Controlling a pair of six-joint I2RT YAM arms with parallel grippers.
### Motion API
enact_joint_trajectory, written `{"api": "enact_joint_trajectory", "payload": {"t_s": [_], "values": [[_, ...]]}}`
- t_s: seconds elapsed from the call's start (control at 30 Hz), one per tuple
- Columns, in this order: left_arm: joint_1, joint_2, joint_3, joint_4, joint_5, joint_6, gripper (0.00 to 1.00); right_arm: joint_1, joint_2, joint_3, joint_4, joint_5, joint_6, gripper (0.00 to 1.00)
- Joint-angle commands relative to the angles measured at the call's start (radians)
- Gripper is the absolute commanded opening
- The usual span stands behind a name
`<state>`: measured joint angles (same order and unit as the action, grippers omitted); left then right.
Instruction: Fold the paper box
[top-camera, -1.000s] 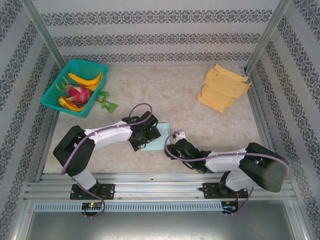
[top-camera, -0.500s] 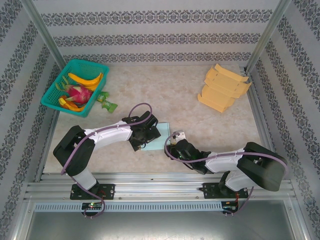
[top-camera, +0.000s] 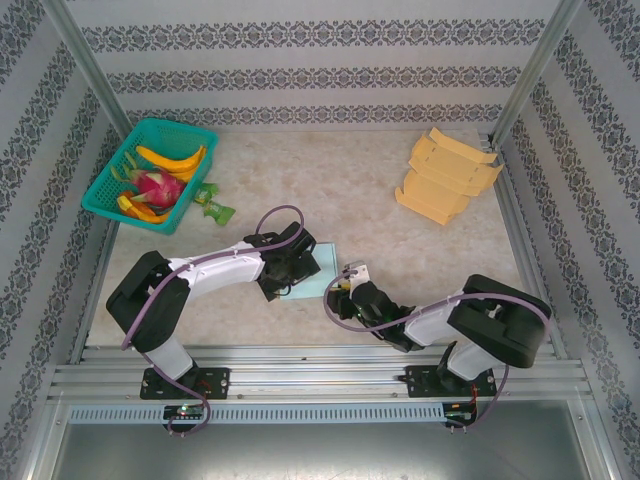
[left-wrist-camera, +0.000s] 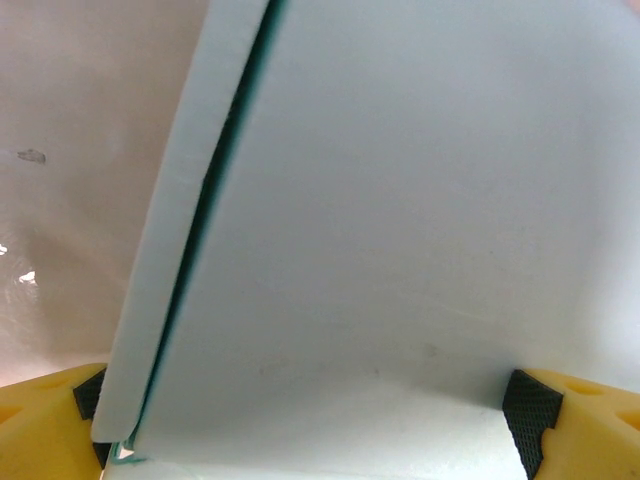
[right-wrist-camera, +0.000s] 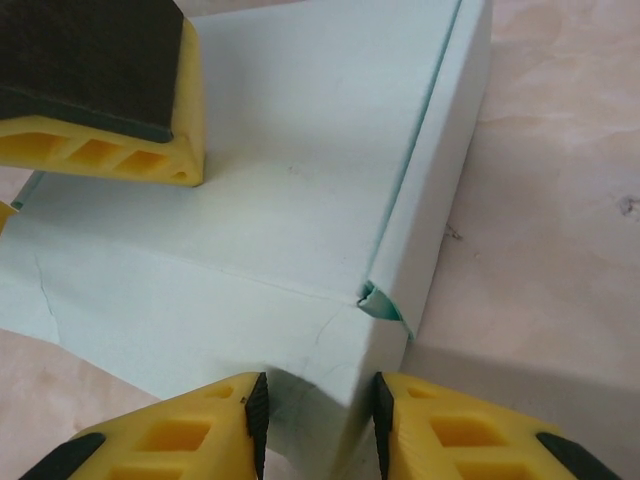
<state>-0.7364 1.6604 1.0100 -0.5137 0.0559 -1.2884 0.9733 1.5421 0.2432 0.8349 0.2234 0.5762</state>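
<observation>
The paper box (top-camera: 322, 276), pale teal and partly folded, lies on the table between my two grippers. My left gripper (top-camera: 290, 274) is on its left side. In the left wrist view it (left-wrist-camera: 308, 408) stands wide open with the box (left-wrist-camera: 400, 200) spanning the gap between its fingers. One of its fingers (right-wrist-camera: 100, 90) rests on the box's top face in the right wrist view. My right gripper (top-camera: 346, 291) is at the box's near right corner. There it (right-wrist-camera: 318, 412) is shut on the folded corner wall of the box (right-wrist-camera: 300, 180), pads against both sides.
A teal basket (top-camera: 196, 135) with bananas and a dragon fruit stands at the back left, a green packet (top-camera: 212, 205) beside it. A stack of flat yellow box blanks (top-camera: 445, 175) lies at the back right. Metal posts and patterned walls ring the table.
My right arm's elbow has swung left and forward, and its gripper has shifted slightly towards the box. The left arm and the box stay where they were.
</observation>
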Motion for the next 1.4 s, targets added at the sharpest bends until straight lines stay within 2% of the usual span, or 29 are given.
{"api": "enact_joint_trajectory", "payload": {"t_s": [0.0,0.17,0.43,0.73,1.37], "values": [[0.001,0.015,-0.034,-0.038,0.029,0.008,0.99,0.011,0.080,-0.023,0.127,-0.022,-0.048,0.34],[0.012,0.027,-0.045,-0.026,0.049,0.014,0.99,0.011,0.171,-0.068,0.315,-0.024,-0.050,0.34],[0.049,0.027,-0.070,-0.025,0.053,0.024,0.99,0.011,0.168,-0.092,0.375,-0.039,-0.035,0.34],[0.061,0.023,-0.086,-0.017,0.058,0.025,0.99,0.011,0.067,-0.066,0.308,-0.123,-0.005,0.37],[0.063,0.018,-0.067,-0.093,0.014,0.059,1.00,0.002,0.131,-0.050,0.282,-0.009,-0.032,0.41]]}}
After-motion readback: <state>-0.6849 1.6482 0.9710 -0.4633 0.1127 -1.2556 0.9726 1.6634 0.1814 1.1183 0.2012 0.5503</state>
